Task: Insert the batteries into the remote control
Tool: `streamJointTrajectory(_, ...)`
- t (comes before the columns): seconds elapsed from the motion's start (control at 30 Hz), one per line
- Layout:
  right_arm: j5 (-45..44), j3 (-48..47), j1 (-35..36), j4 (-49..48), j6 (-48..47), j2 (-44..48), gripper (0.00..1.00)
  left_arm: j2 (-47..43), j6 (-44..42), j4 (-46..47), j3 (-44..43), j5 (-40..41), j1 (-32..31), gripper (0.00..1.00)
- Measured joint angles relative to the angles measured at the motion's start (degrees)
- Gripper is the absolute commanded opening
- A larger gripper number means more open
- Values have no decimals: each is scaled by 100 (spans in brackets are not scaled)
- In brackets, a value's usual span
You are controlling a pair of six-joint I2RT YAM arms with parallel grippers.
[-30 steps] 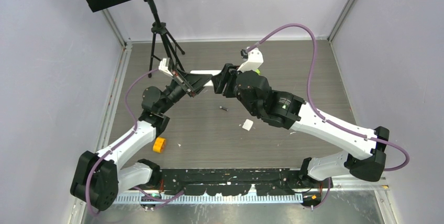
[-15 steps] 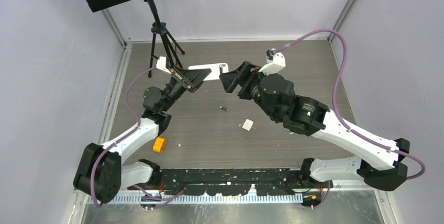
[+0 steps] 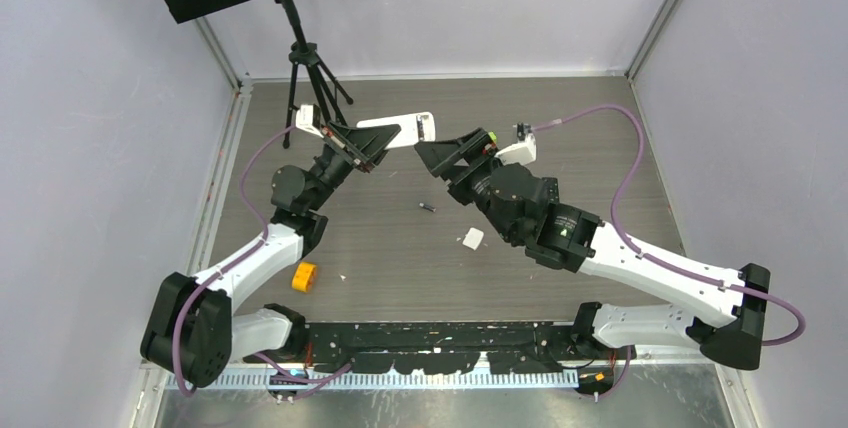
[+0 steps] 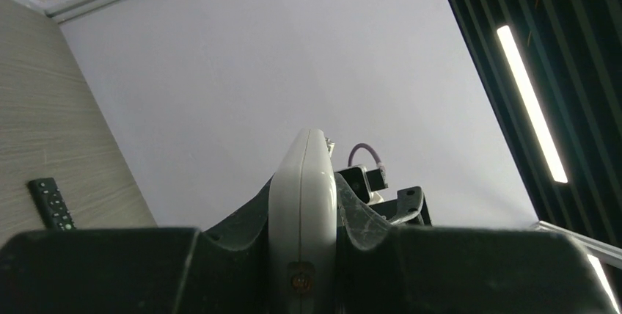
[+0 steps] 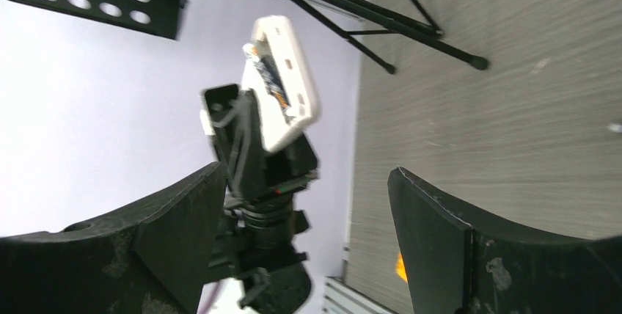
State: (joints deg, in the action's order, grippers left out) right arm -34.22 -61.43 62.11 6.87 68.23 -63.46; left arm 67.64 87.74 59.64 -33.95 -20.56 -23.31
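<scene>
Over the last second the right arm has been drawing back from the white remote control [image 3: 400, 132], its fingers spreading as it goes, while the remote has been rising slightly and tilting.

Near the tabletop's [image 3: 600, 148] near-left corner a chunky orange block [image 3: 304, 276] is lying untouched. Further right, the left tool [image 3: 362, 148] is pinching the remote by its broad faces and holding it in the air toward the far edge. The remote is smooth, glossy plastic with rounded corners. Its open compartment is facing the right arm, and slim cylindrical batteries [image 5: 265, 79] are already sitting inside. Below it, a loose battery [image 3: 427, 208], dark and tiny, is resting near the middle of the wood-grain tabletop.

The right tool [image 3: 440, 153] is hanging just beside the remote's free end, its matte black fingers spread wide and holding nothing. A small white piece [image 3: 472, 238], possibly the cover, is lying toward the near edge.

The risks, as I judge them: the slick shell could be slipping in that narrow pinch if pushed, seated cells could be falling out should the tilt grow, and the round loose cell could be rolling away from closing fingers.
</scene>
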Motion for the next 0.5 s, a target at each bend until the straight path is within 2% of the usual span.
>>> streamJointTrajectory(0.2,-61,24,-9,-1049,267,-22,86,0,254,35,2,0,0,0)
streamJointTrajectory(0.5,-470,-223,-116,-1067,892,-264,85,0,361,280,2,-35,0,0)
